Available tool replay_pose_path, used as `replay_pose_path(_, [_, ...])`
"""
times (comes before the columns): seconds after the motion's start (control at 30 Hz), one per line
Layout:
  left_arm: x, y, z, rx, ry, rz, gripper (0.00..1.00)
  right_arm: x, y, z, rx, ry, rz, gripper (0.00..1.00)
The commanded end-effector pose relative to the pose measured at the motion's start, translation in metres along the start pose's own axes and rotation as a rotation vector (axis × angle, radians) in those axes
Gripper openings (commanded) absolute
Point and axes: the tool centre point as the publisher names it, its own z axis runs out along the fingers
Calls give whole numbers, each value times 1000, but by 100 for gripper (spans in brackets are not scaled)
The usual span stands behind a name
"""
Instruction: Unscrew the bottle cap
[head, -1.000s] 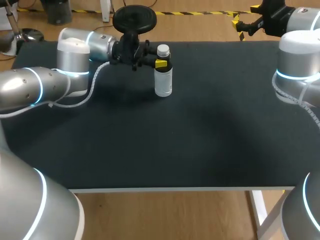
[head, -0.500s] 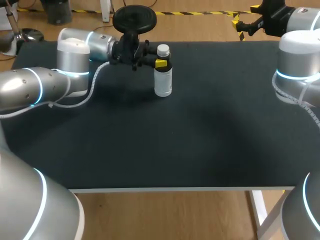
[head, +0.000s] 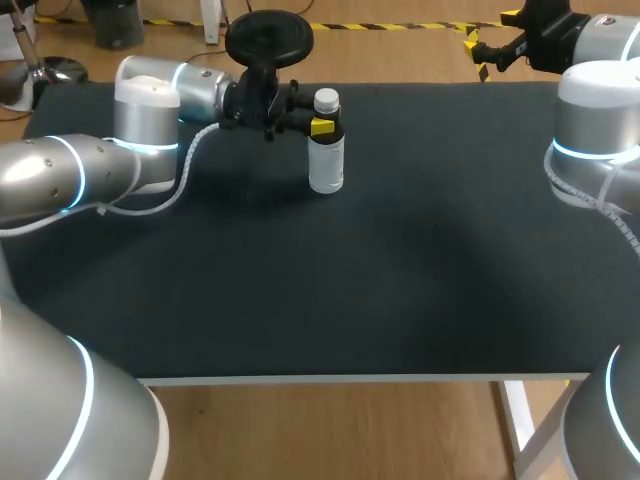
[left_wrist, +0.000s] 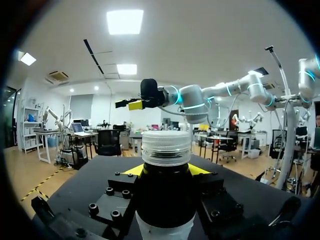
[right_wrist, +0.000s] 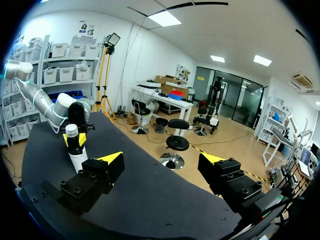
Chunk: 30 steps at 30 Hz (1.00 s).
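From the head camera I see the white bottle standing upright on the far part of the black table, a little left of the middle, with its white cap on. My left arm comes in from the left. My left gripper sits at the bottle's neck just under the cap, one yellow tip showing against it. My right gripper hangs past the table's far right corner, well apart from the bottle.

On the left wrist camera the bottle fills the space between my fingers. The ribbed cap stands just above them. Both yellow tips bear on the dark neck from either side, so this pincer is pinching the bottle.

On the right wrist camera my right gripper has its fingers spread wide, with only the table's edge, the floor and a stool's base showing between them. The bottle stands upright across the table, ahead of and off to one side of this gripper. The left gripper is clamped at its neck below the cap.
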Motion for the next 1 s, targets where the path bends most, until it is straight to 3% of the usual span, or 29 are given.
replay_pose_path(0.03, [2,-2,0,-5,-4,0,0,0,0,0,0,0,0,100])
replay_pose_path(0.43, [2,-2,0,-5,-4,0,0,0,0,0,0,0,0,100])
replay_pose_path(0.77, [2,-2,0,-5,-4,0,0,63,28,12,-176,49,28,100])
replay_pose_path(1.0, [2,-2,0,-5,-4,0,0,98,28,21,-283,125,48,100])
